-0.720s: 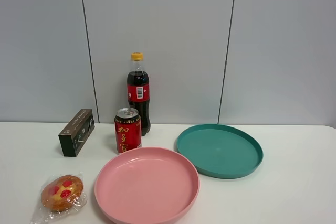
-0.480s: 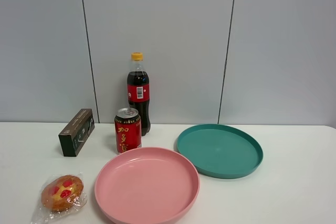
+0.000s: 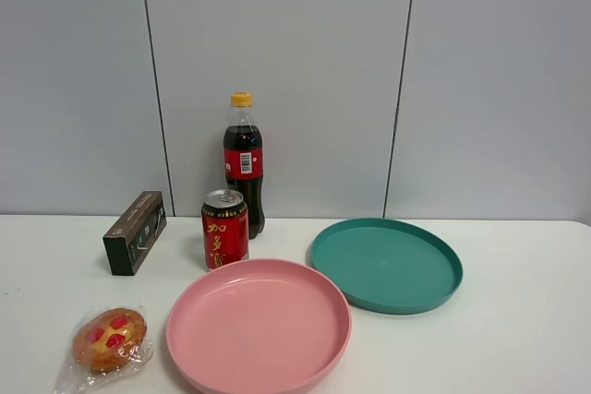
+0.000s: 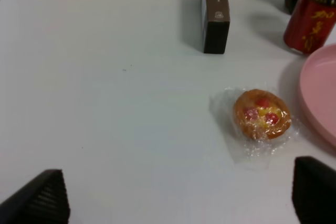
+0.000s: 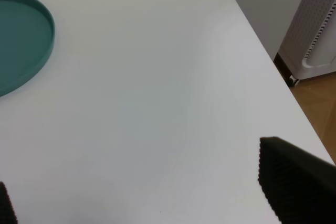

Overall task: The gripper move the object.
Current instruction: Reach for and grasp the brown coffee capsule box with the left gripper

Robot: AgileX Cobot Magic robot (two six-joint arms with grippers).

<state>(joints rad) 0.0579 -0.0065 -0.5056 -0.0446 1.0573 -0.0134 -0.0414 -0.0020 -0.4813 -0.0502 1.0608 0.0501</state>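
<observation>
The long dark brown-and-green box (image 3: pixel 136 232) lies on the white table at the back left, left of the red can. It also shows in the left wrist view (image 4: pixel 215 11), lying lengthwise and far from the fingers. My left gripper (image 4: pixel 178 203) is open and empty over bare table, short of a wrapped pastry. My right gripper (image 5: pixel 149 198) is open and empty above bare table near the right edge. Neither arm shows in the exterior high view.
A red can (image 3: pixel 225 229) and a cola bottle (image 3: pixel 244 163) stand right of the box. A pink plate (image 3: pixel 259 329) and a teal plate (image 3: pixel 386 263) lie mid-table. A wrapped pastry (image 3: pixel 110 339) lies front left. The table's right edge (image 5: pixel 262 51) borders a white appliance (image 5: pixel 315 30).
</observation>
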